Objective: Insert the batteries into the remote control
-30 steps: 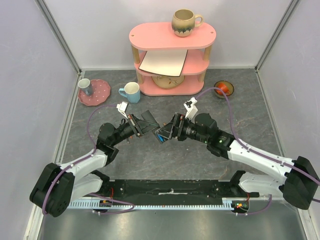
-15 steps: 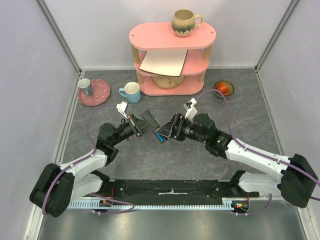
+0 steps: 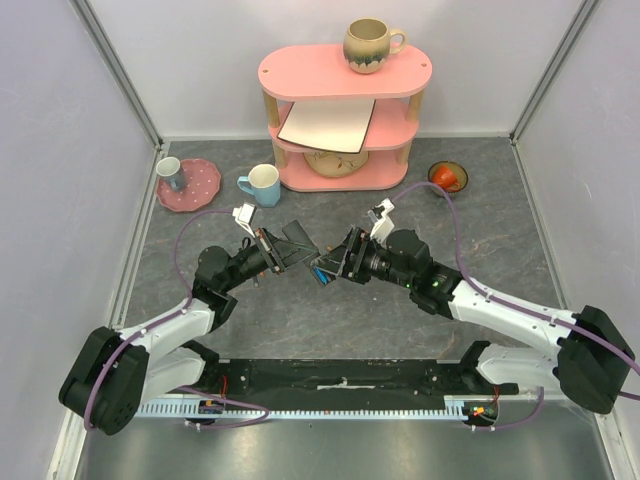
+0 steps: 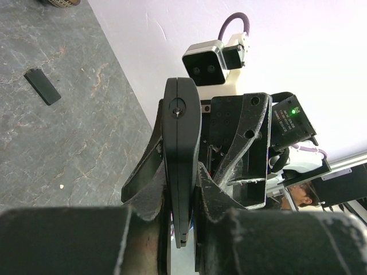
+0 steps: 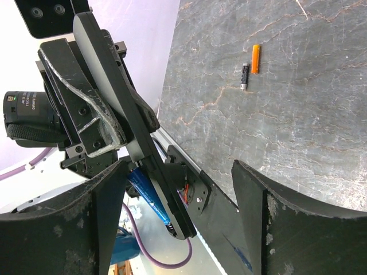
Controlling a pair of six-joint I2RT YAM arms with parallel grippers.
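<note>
Black remote control (image 4: 182, 137) was clamped in closed left tool (image 4: 182, 197), raised off desk (image 5: 275, 126) | right tool (image 5: 180, 166) stood wide open, empty, facing remote | blue battery (image 5: 146, 193) lay against it; advised: press home squarely, gently

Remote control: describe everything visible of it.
The remote control is a slim, flat black bar, plastic by its look, with a small round screw or hole near its far end. It is held off the table, clamped edge-on in the shut left gripper. In the right wrist view a blue battery lies along its lower end. That end sits inside the open right gripper; whether they touch cannot be told.
</note>
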